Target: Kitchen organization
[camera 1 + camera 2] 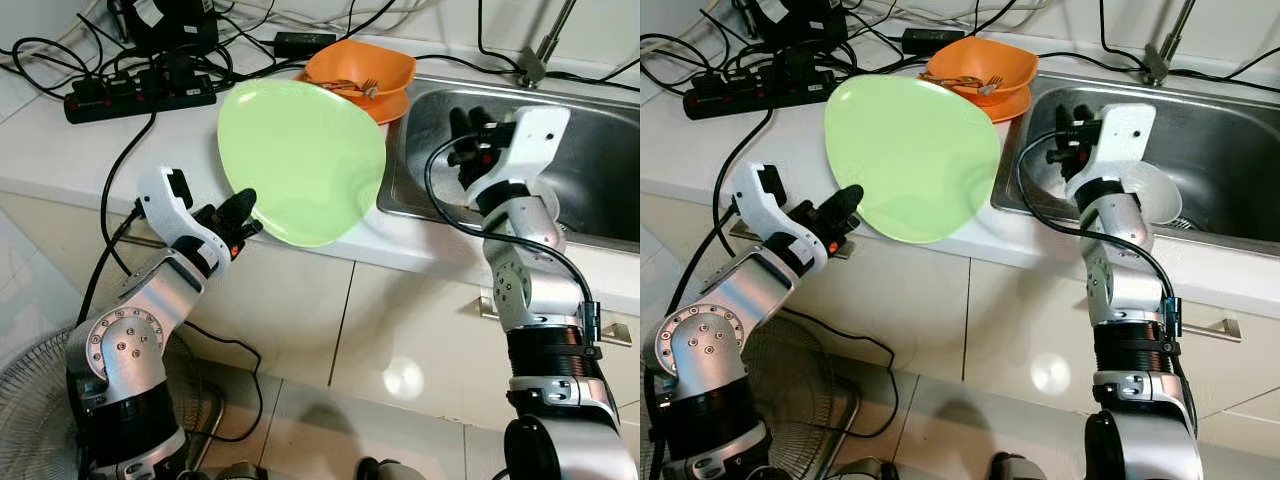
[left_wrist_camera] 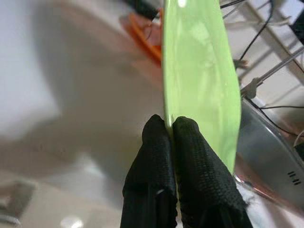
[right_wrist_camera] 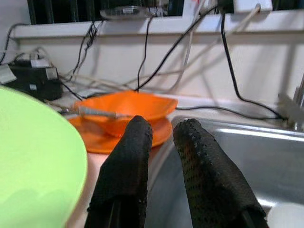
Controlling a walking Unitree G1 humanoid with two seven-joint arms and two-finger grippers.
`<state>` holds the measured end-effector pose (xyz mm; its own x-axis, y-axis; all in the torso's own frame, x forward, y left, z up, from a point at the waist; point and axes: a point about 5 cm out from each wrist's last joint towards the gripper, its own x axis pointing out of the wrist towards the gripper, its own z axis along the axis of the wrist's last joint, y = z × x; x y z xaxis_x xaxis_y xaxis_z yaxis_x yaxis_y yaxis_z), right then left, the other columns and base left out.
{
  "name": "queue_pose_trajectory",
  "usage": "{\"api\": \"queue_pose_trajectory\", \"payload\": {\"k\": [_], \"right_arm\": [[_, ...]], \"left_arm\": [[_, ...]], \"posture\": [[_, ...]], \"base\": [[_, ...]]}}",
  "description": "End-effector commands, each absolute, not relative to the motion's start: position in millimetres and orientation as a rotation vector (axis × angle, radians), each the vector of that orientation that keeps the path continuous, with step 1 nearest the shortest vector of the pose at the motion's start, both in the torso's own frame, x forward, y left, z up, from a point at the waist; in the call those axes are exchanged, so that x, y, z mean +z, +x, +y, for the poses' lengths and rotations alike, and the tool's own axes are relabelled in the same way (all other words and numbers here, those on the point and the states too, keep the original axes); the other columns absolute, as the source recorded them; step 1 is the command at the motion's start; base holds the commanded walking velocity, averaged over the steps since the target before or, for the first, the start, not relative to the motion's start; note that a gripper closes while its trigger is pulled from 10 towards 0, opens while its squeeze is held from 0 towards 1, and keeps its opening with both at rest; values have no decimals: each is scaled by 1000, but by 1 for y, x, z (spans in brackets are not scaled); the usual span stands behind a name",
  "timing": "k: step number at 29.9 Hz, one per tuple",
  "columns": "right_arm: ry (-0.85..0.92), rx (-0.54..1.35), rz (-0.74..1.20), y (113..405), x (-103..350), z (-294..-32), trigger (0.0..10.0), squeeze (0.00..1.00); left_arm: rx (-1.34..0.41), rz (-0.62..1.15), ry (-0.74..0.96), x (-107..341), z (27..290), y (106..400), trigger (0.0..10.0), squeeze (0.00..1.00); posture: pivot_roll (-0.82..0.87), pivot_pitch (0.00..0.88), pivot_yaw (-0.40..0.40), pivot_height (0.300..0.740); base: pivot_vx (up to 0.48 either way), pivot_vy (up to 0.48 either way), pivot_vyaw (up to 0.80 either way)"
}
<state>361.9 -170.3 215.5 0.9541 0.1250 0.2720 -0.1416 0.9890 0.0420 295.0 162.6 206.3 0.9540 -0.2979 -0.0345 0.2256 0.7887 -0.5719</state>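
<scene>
Worktop (image 1: 60, 150): white, ran beyond and below both end effectors.

Sink (image 1: 600, 190): steel, set in the worktop; the right end effector hung over its near left corner. A white dish (image 1: 1160, 195) lay in the basin, just right of that end effector's wrist.

Green plate (image 1: 300, 160): held up clear of the worktop, tilted on edge, face towards the head camera. Its lower rim was pinched by the left end effector (image 1: 240, 222); the rest stood above and beyond the fingers (image 2: 156, 156), reaching towards the sink's edge.

Orange plate (image 3: 156, 135): on the worktop beside the sink, beyond the green plate and ahead of the right end effector.

Orange bowl (image 1: 360, 68): stacked on the orange plate.

Power strip (image 1: 140, 95): black, with cables, far beyond the left end effector.

Fork (image 1: 352, 86): lay in the bowl.

Left end effector: clenched on the green plate's rim, fingers pressed together with only the edge between them.

Right end effector (image 1: 470, 135): released, holding nothing, fingers (image 3: 128, 156) slightly parted and pointed towards the orange stack.

Risk, as a judgement: the grip took only a thin rim of a broad, glossy plate, so the plate's weight could lever it out or let it swivel in the fingers. A quick swing could knock it against the orange stack or the sink's edge.
</scene>
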Motion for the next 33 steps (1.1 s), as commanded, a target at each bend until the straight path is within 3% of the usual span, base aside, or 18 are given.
{"api": "queue_pose_trajectory", "payload": {"k": [1, 6, 14, 25, 33], "right_arm": [[84, 113, -255, 362, 209, -175, 10000, 0], [89, 83, -191, 364, 191, -179, 10000, 0], [96, 60, -170, 364, 181, -184, 10000, 0], [126, 60, -176, 364, 180, -181, 10000, 0], [193, 69, -203, 366, 188, -180, 10000, 0]], "left_arm": [[-307, 73, -572, 216, 164, 291, 10000, 0], [-387, -44, -548, 236, 162, 287, 10000, 0], [-456, -90, -550, 247, 149, 284, 10000, 0], [-456, -93, -599, 246, 147, 292, 10000, 0], [-467, -215, -694, 263, 141, 301, 10000, 0]], "posture": [[40, 86, -25, 732], [40, 86, -27, 732], [35, 80, -28, 732], [28, 79, -19, 732], [19, 72, -12, 732]], "base": [[0, 0, 0], [0, 0, 0], [0, 0, 0], [0, 0, 0], [0, 0, 0]]}}
